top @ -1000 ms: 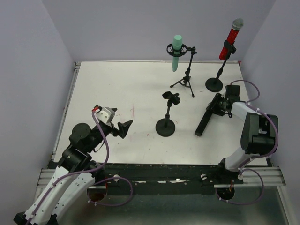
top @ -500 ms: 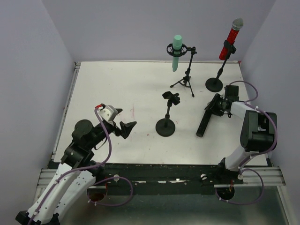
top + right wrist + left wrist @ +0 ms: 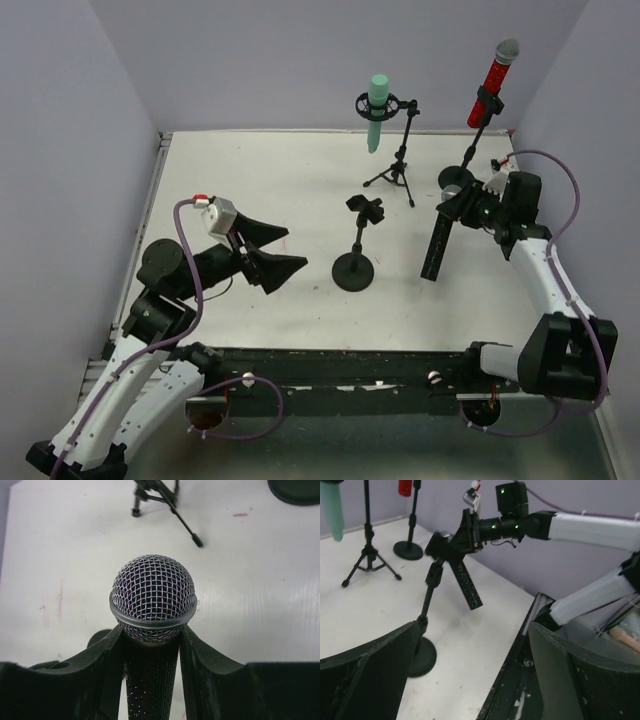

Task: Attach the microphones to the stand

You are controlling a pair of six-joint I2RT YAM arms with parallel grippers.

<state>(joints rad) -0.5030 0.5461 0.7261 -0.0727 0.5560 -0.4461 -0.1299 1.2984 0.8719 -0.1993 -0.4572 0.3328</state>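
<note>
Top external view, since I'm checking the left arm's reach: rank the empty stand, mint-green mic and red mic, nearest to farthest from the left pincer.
1. Empty stand, centre, just right of the left pincer.
2. Mint-green mic, far centre.
3. Red mic, far right corner.

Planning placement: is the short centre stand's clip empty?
Empty: the clip holds nothing; the black microphone is in the right end effector.
</note>
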